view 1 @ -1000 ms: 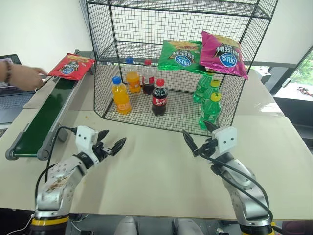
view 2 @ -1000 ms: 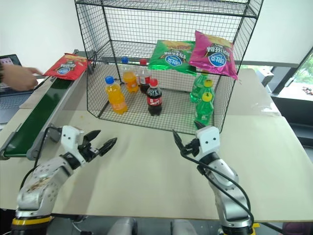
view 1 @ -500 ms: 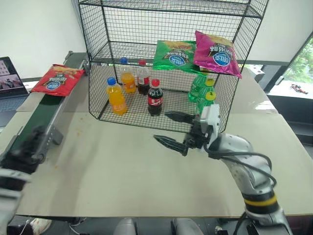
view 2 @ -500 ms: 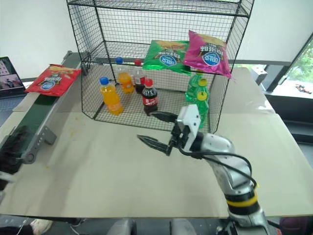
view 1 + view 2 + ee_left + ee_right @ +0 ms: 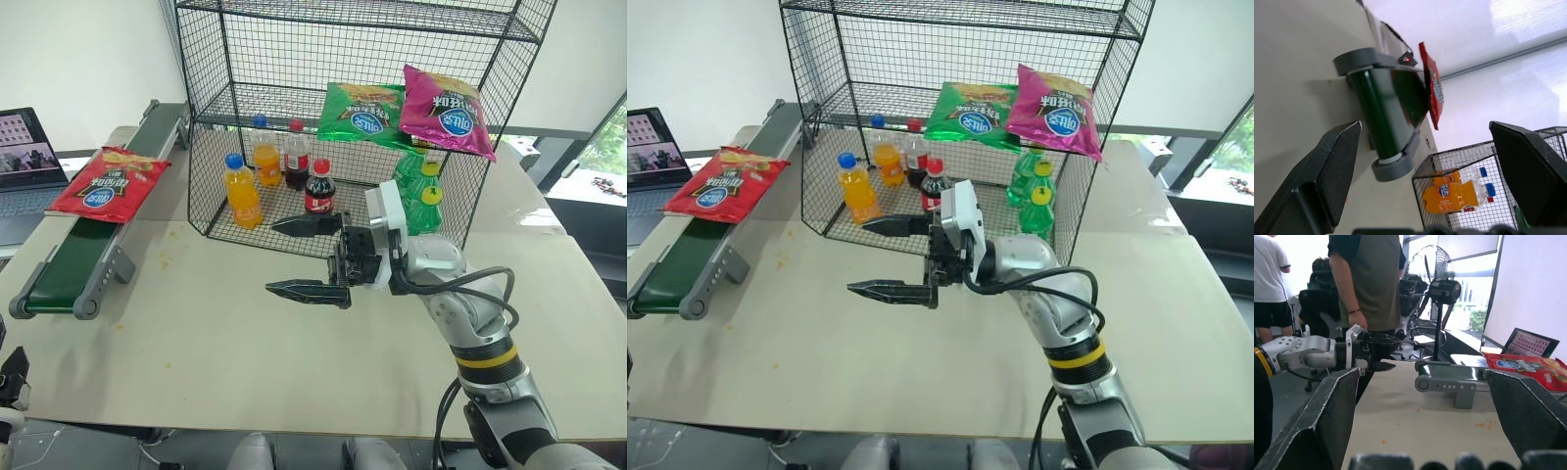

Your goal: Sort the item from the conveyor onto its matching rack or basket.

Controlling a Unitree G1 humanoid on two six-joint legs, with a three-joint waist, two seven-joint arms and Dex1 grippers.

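The item, a shiny red chip bag [image 5: 108,183] with a round blue logo, lies flat on the dark green conveyor [image 5: 69,262], overhanging its sides about midway along. My right gripper [image 5: 273,257] hovers over the middle of the table, pointing left toward the belt, open and empty. My left gripper [image 5: 1424,125] is out past the table's near left corner, level and facing the belt's near roller [image 5: 1388,164], open with nothing between its fingers; it also shows across the table as the left gripper [image 5: 1393,352]. The black wire rack [image 5: 235,59] stands behind.
On the rack's middle shelf lie a green bag [image 5: 362,111] and a pink bag [image 5: 447,108]; several bottles [image 5: 242,191] stand on the bottom shelf. A laptop [image 5: 27,155] sits at far left. People [image 5: 1369,279] stand beyond the table's left side.
The red bag has ridden down the belt toward me and the person's hand is gone. My left arm swung out left and back. My right gripper rose and turned to point left.
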